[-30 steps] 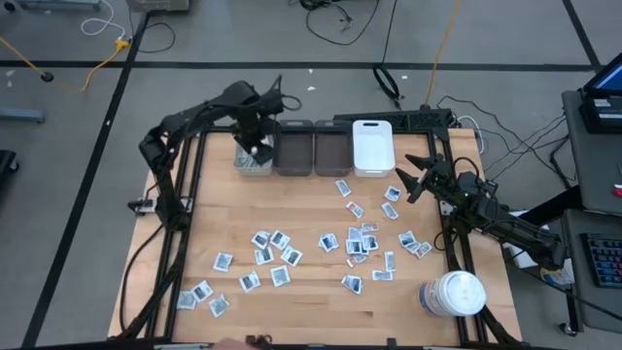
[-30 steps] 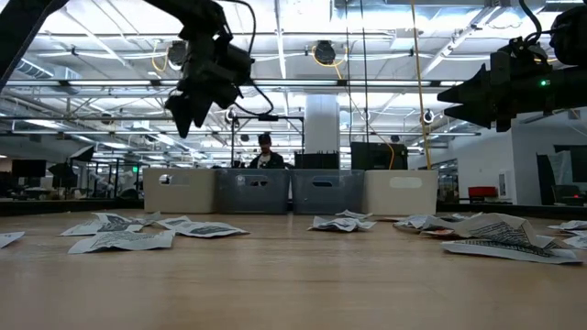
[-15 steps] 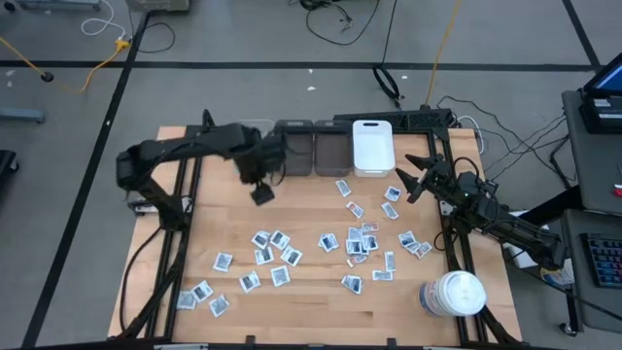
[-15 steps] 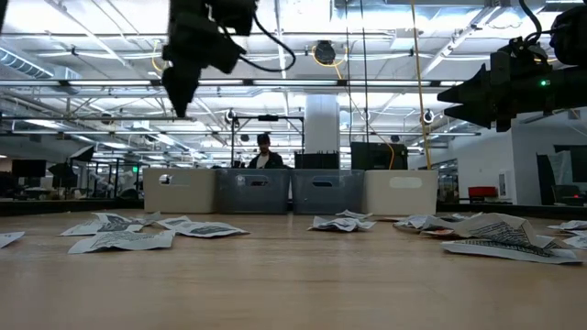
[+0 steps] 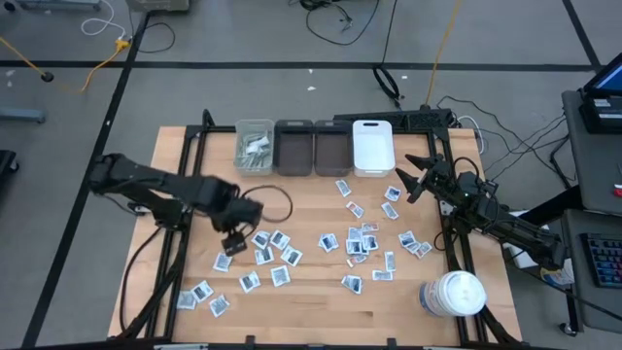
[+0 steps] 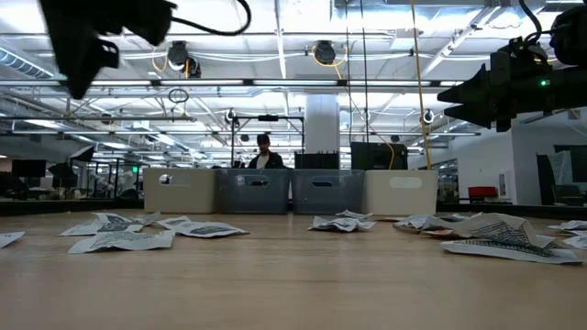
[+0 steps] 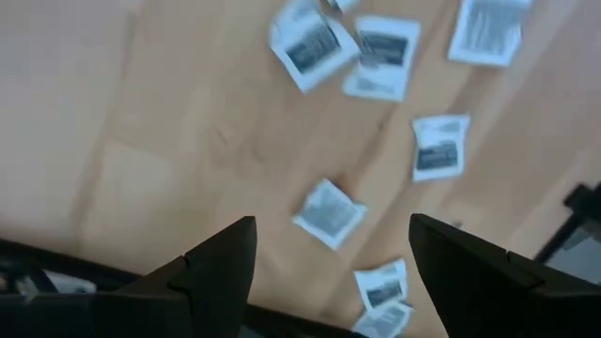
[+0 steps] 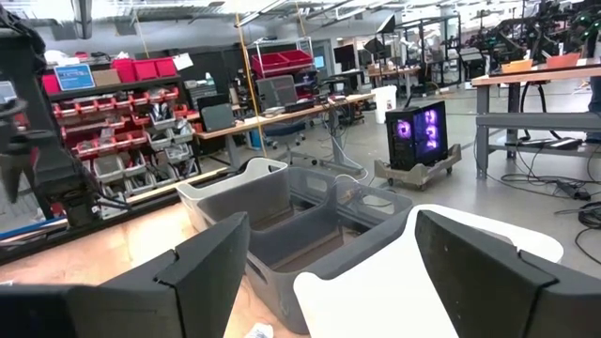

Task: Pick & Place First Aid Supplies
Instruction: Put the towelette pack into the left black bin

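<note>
Several first aid supplies, small white sachets with dark print (image 5: 360,238), lie flat and scattered on the wooden table, with a looser group at the near left (image 5: 267,251). More sachets lie in the pale far-left bin (image 5: 255,146). My left gripper (image 5: 233,241) hangs above the near-left group, pointing down and open, with nothing between its fingers. The left wrist view shows this gripper (image 7: 329,258) with sachets (image 7: 328,213) on the wood well below it. My right gripper (image 5: 408,180) waits open at the far right, held level and empty; it also shows in its own view (image 8: 329,282).
Along the far edge stand the pale bin, two grey bins (image 5: 313,148) and a white bin (image 5: 371,148) in a row. A large white round jar (image 5: 452,295) stands at the near right corner. Bare wood lies at the far left (image 5: 209,190).
My left gripper has swung from above the far-left bin toward the table's near and left edges, keeping about the same height and rolling a little. It now hangs over the near-left sachets. The sachets on the table have not moved.
</note>
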`<state>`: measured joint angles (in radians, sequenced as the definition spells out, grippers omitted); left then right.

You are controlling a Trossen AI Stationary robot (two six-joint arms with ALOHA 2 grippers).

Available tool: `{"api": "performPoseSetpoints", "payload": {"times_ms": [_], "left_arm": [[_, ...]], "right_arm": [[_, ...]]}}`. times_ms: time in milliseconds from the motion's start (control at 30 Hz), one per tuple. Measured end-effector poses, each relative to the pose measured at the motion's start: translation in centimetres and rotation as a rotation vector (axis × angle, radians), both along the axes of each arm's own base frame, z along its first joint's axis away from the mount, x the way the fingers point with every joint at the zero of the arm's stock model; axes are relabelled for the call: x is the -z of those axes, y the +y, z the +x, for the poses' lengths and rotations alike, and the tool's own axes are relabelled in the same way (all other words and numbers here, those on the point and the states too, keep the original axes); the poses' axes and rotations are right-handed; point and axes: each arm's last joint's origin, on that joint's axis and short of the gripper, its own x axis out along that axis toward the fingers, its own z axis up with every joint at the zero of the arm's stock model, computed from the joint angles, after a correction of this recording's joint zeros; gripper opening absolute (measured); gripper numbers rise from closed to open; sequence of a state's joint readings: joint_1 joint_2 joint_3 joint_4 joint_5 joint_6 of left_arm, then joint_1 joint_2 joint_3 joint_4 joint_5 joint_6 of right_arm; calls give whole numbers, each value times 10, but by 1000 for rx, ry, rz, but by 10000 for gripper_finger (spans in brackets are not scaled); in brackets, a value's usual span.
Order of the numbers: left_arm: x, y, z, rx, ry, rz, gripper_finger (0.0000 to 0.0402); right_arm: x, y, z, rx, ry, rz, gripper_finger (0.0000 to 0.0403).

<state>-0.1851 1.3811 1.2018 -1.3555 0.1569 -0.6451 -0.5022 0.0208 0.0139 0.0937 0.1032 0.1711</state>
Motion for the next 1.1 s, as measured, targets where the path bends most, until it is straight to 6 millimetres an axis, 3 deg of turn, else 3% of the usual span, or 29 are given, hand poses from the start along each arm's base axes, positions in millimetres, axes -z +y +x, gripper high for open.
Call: {"api": "performPoseSetpoints", "payload": {"times_ms": [133, 533, 1100], "left_arm": [[4, -21, 0, -24, -5, 24, 287], [47, -63, 15, -88, 50, 36, 274], [104, -107, 33, -64, 122, 77, 275]], "right_arm": [[0, 0, 0, 0, 0, 0, 297], [0, 0, 0, 0, 0, 0, 297], [0, 0, 0, 0, 0, 0, 297]]}}
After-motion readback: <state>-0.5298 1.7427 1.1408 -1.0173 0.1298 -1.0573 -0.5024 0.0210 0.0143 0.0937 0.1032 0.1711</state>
